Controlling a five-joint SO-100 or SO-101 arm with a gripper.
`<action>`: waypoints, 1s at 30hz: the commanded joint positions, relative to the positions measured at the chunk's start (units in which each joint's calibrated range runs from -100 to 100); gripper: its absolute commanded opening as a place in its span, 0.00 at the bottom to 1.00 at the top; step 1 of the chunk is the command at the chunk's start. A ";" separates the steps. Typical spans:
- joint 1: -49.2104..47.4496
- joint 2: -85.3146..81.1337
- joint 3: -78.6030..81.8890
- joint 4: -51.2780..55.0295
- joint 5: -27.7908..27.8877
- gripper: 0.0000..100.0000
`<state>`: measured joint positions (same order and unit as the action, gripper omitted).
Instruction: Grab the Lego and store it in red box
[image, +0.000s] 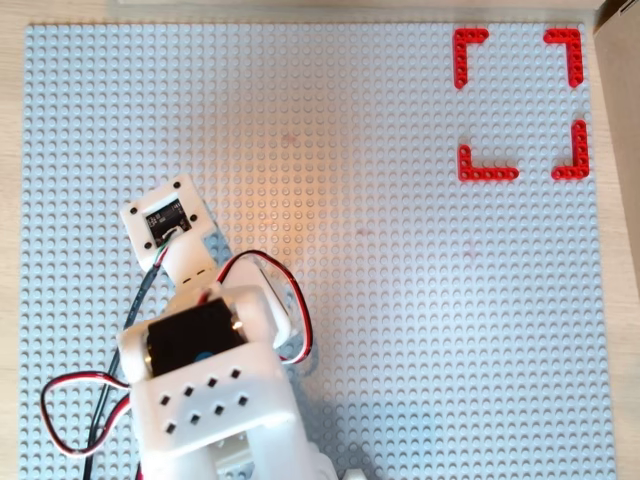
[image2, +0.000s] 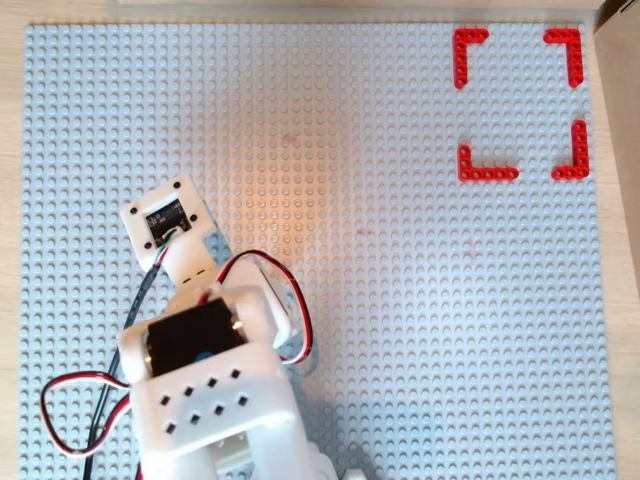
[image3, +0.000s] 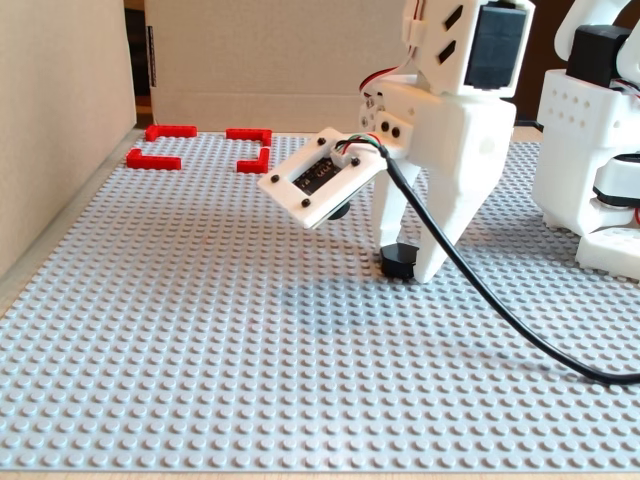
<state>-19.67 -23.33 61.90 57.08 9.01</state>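
Note:
In the fixed view the Lego, a small dark piece, sits at baseplate level between my white fingertips. My gripper points straight down, its jaws close on either side of the piece. In both overhead views the arm at the lower left hides the gripper and the Lego. The red box, four red corner pieces, lies at the top right in both overhead views and at the far left in the fixed view. Nothing lies inside it.
The grey studded baseplate covers the table. Cardboard walls stand along the left and back in the fixed view. A white arm base stands at the right. A black cable trails over the plate.

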 joint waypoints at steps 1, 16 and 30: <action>0.13 0.53 -2.35 0.55 -0.10 0.16; 0.80 0.45 -5.17 1.25 0.26 0.07; 6.45 0.45 -43.71 25.99 2.19 0.07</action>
<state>-15.67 -22.82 29.34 77.46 9.99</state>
